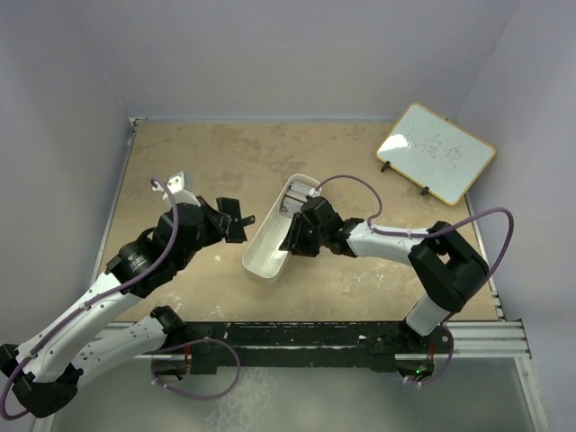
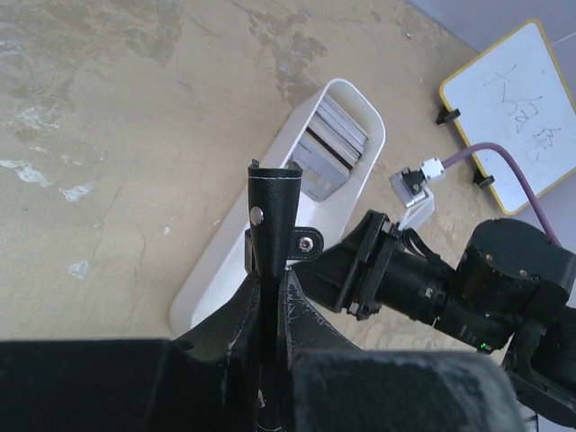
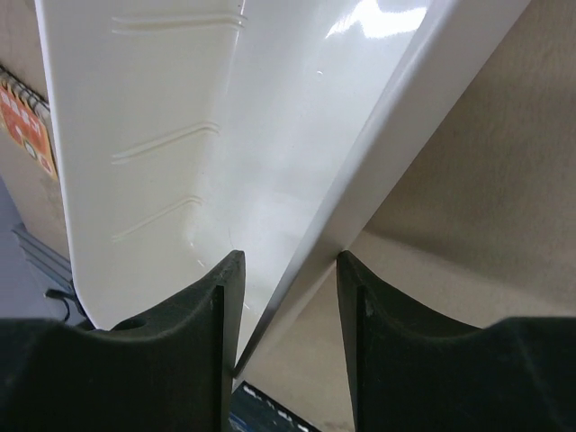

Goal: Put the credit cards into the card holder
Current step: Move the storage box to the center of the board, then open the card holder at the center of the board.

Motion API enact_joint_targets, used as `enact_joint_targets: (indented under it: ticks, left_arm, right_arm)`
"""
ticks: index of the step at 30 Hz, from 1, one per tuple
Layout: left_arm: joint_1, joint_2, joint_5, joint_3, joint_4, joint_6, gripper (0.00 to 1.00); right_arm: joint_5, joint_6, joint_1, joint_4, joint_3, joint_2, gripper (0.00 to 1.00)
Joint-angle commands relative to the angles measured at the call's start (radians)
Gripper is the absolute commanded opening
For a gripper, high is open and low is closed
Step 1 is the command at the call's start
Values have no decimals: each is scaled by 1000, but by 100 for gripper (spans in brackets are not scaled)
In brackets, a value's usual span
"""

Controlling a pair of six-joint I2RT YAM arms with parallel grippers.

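Observation:
The black card holder (image 2: 273, 216) stands edge-on in my left gripper (image 2: 270, 279), which is shut on it; its snap tab (image 2: 309, 243) sticks out to the right. In the top view the left gripper (image 1: 225, 223) holds the holder (image 1: 237, 219) above the table, left of the white tray (image 1: 261, 256). The credit cards (image 2: 337, 144), a grey-silver stack, lean in the tray's far end (image 1: 290, 205). My right gripper (image 1: 295, 236) is at the tray's right wall. Its jaws (image 3: 288, 261) straddle that rim (image 3: 378, 144), one finger inside and one outside, both touching it.
A small whiteboard (image 1: 436, 151) on black feet stands at the back right, also in the left wrist view (image 2: 513, 108). The tray (image 2: 216, 279) lies diagonally mid-table between both arms. Purple walls close the back and sides; a rail runs along the near edge.

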Motion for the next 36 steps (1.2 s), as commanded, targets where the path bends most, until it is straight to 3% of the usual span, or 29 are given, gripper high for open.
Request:
enact_joint_targets:
  ticks: [1, 11, 15, 22, 26, 30, 34, 36]
  left_arm:
    - [-2, -3, 65, -42, 111, -11, 0]
    - [-1, 7, 119, -138, 168, -43, 0]
    - [-1, 17, 136, -150, 182, -48, 0]
    - [-2, 28, 182, -161, 224, -65, 0]
    - [-1, 44, 245, -183, 298, -68, 0]
    - [-1, 65, 276, -191, 326, -92, 0]
    - [-1, 67, 334, -219, 406, -140, 0]
    - [-1, 77, 355, -216, 415, -143, 0]
  right_arm:
    - [126, 20, -4, 68, 129, 51, 46]
    - [106, 13, -40, 54, 261, 176, 49]
    - [82, -34, -48, 8, 296, 166, 57]
    - [9, -132, -57, -111, 263, 13, 69]
    - [-64, -236, -58, -160, 224, -95, 69]
    - [-129, -257, -55, -141, 152, -224, 67]
    - [-363, -268, -57, -34, 44, -343, 63]
    - [-398, -261, -57, -15, 41, -372, 64]
